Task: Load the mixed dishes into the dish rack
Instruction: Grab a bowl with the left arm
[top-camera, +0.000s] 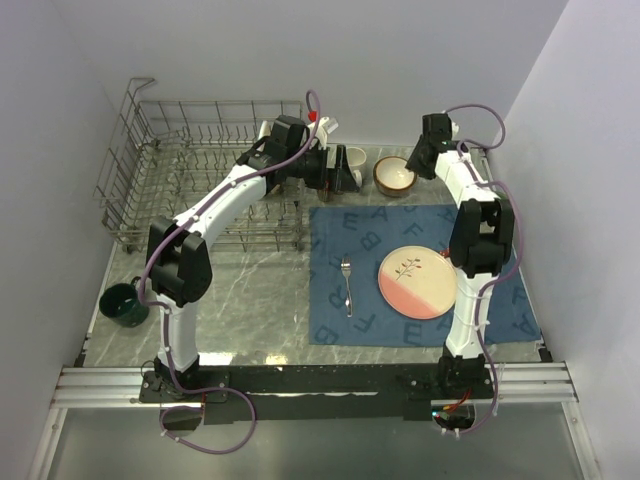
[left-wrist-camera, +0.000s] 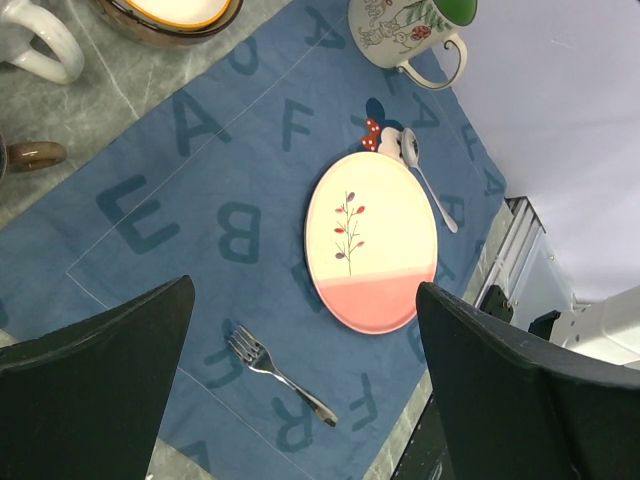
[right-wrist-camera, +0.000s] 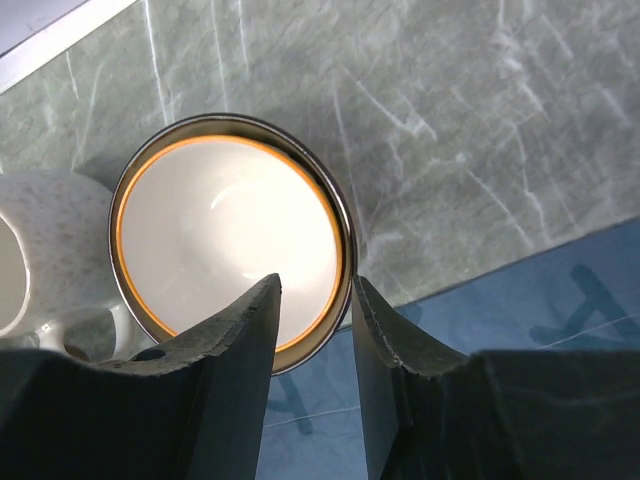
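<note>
Grey marbled tabletop, white walls around it. Contents, left to right:

- dark green mug (top-camera: 123, 303): near the left edge, upright.
- dish rack (top-camera: 200, 180): far left corner; no dish visible among its tines.
- left gripper (left-wrist-camera: 305, 288): raised by the rack's right end, jaws spread wide, holding nothing.
- fork (top-camera: 346, 283): on the blue placemat (top-camera: 350, 225), left part.
- white mug (top-camera: 352, 165): far edge, just beside the bowl.
- brown-rimmed bowl (right-wrist-camera: 230, 235): far edge, just off the placemat, upright.
- pink-and-cream plate (top-camera: 416, 282): flat on the placemat, right of the fork.
- right gripper (right-wrist-camera: 315, 290): above the bowl's right rim, jaws partly narrowed, fingers not yet down around it; not yet pinching.

Step in hand, as judged: picking up the bowl, with loading apparently barely begun. The next move likely calls for closing firmly on the rim, lifting clear of the white mug, then carrying the bowl leftward to the rack without meeting the left arm.
</note>
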